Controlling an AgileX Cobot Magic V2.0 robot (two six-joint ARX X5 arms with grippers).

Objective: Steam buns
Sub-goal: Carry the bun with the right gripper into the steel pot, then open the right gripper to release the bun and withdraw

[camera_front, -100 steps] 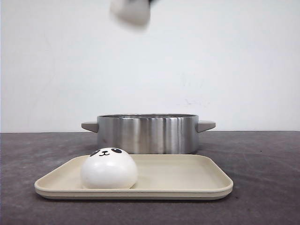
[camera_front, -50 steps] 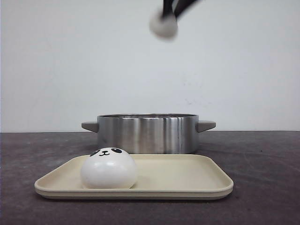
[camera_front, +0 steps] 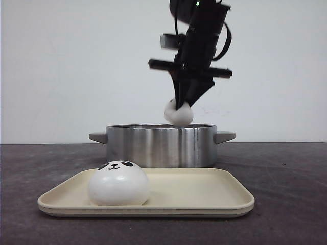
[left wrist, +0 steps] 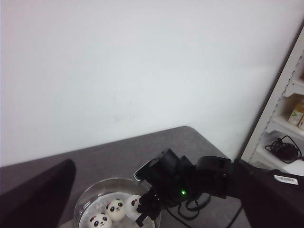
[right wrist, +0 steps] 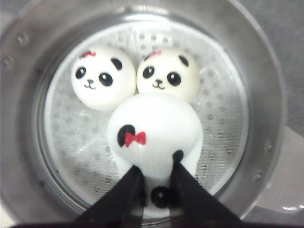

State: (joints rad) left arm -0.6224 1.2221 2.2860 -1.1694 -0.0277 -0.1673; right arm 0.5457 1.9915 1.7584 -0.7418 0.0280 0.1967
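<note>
My right gripper [camera_front: 180, 108] hangs just above the steel pot [camera_front: 161, 145], shut on a white panda bun [camera_front: 178, 113]. In the right wrist view the fingers [right wrist: 128, 190] pinch the held bun [right wrist: 154, 130] over the pot's perforated steamer plate [right wrist: 223, 118]. Two more buns [right wrist: 99, 78] [right wrist: 167, 75] lie side by side on that plate. A fourth bun [camera_front: 118, 184] sits on the left part of the beige tray [camera_front: 219, 200]. The left wrist view shows the pot [left wrist: 92, 194] from above, with the right arm [left wrist: 190, 180] over it. Both dark fingers of my left gripper [left wrist: 38, 199] show, wide apart.
The tray lies in front of the pot, near the table's front edge. The pot has a handle [camera_front: 224, 137] on each side. A white wall stands behind the table. A shelf unit [left wrist: 289, 118] with bottles and cables stands off the table's right end.
My right arm has come down from the top of the front view and shifted right, carrying the bun to just above the pot's rim. The bun on the tray has not moved.
</note>
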